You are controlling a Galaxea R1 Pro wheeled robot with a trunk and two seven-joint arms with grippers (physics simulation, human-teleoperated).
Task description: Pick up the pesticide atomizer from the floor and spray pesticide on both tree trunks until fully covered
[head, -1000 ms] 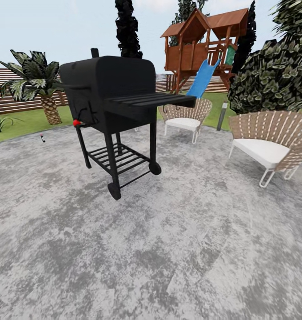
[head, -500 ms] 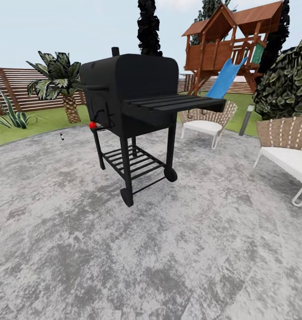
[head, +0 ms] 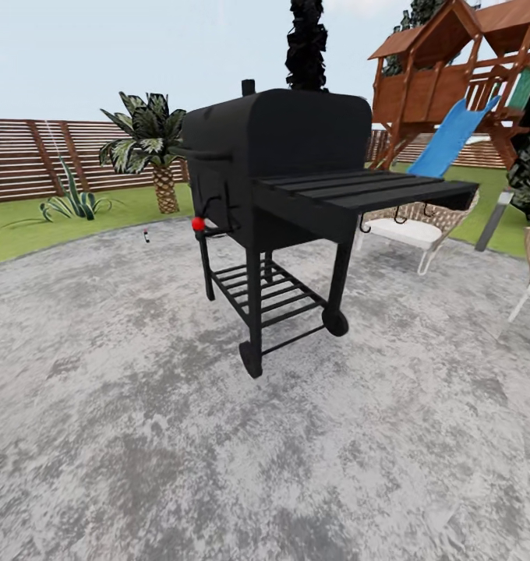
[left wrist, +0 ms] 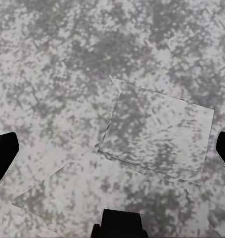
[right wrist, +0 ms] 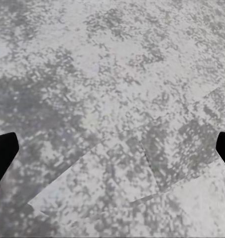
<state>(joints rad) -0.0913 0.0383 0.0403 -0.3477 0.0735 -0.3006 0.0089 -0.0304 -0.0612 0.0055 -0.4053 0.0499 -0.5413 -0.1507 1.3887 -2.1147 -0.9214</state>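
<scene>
The garden's green lawn [head: 23, 234] runs behind a grey stone patio [head: 218, 452], ringed by a brown slat fence [head: 19, 160]. A tiny whitish object [head: 146, 235] lies on the floor at the patio's far left edge; it is too small to tell whether it is the pesticide atomizer. The trees and their trunks are in view. My left gripper [left wrist: 112, 151] hangs open over the paving, dark fingertips [left wrist: 3, 153] far apart with nothing between them. My right gripper [right wrist: 112, 151] is open too, over bare stone, its fingertips [right wrist: 2, 153] at the picture's sides.
A black wheeled grill [head: 280, 195] with a side shelf stands straight ahead on the patio. Behind it are a short palm [head: 152, 152], an agave [head: 74, 204], a blackish cypress [head: 306, 43], a wooden playhouse with a blue slide [head: 452, 136] and a wicker chair [head: 409, 226].
The whole head view has shifted: the camera turned left, so the grill, palm and playhouse sit further right in the picture. One wicker chair has slid nearly out of frame.
</scene>
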